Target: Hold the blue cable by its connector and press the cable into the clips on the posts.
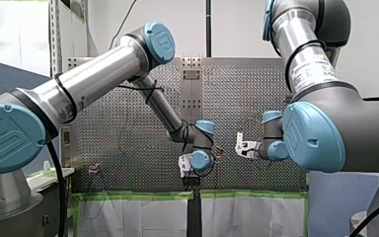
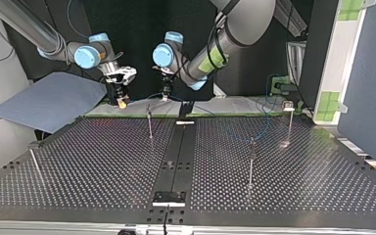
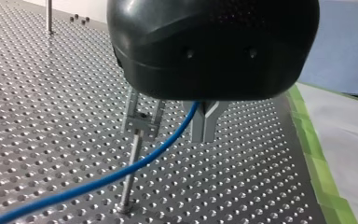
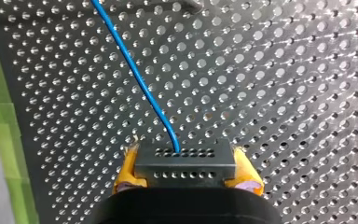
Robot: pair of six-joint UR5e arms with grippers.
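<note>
Seemingly no pressing is yet done: the connector (image 4: 184, 161) is clamped between the yellow pads (image 4: 127, 170) of my right gripper (image 4: 185, 167), the blue cable (image 4: 137, 79) is strung close by the clip (image 3: 142, 125) on a post (image 3: 130, 179) — my left gripper (image 2: 165, 94) holds the cable — and seating it there is called for.

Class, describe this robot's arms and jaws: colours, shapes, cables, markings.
Both arms are silver tubes with grey joints and light blue caps bearing a logo. My left arm has a black cable tied along it; my right arm a white and yellow label. The left gripper has a rounded black housing and grey metal jaws; the right gripper has yellow pads on its jaws.
</note>
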